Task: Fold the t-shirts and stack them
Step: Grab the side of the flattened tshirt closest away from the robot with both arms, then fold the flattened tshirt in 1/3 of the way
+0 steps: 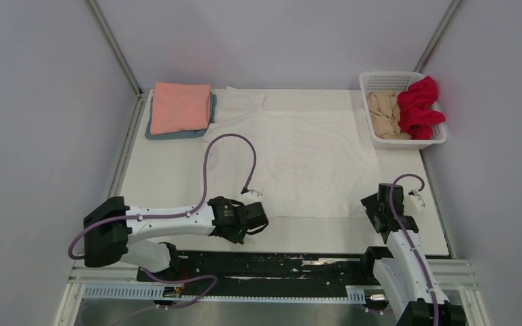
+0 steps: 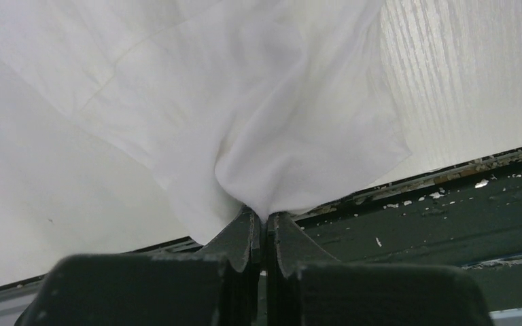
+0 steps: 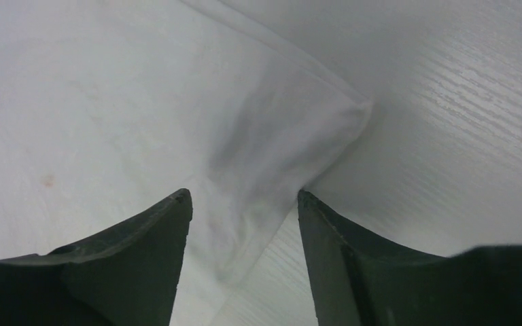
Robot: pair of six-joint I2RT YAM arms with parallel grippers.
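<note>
Claws at the near hem of a spread white t-shirt.
Left claw (image 2: 265, 227) is fully closed and pinches a gathered fold of the white t-shirt (image 1: 306, 159) at its near left corner, close to the dark front edge of the desk (image 1: 170, 176); the cloth puckers outward from the tips. Right claw (image 3: 245, 197) stands with its jaws apart, one on each side of the shirt's near right corner, which lies on the desk between them, not clamped. The rest of the shirt is spread flat across the middle of the desk. At the far left corner a folded salmon pink t-shirt (image 1: 180, 106) lies on a folded grey-blue t-shirt (image 1: 173, 134). At the far right a white lattice basket (image 1: 387, 80) holds the crumpled beige t-shirt (image 1: 384, 114) and red t-shirt (image 1: 419, 105), the red one hanging over the right rim.
</note>
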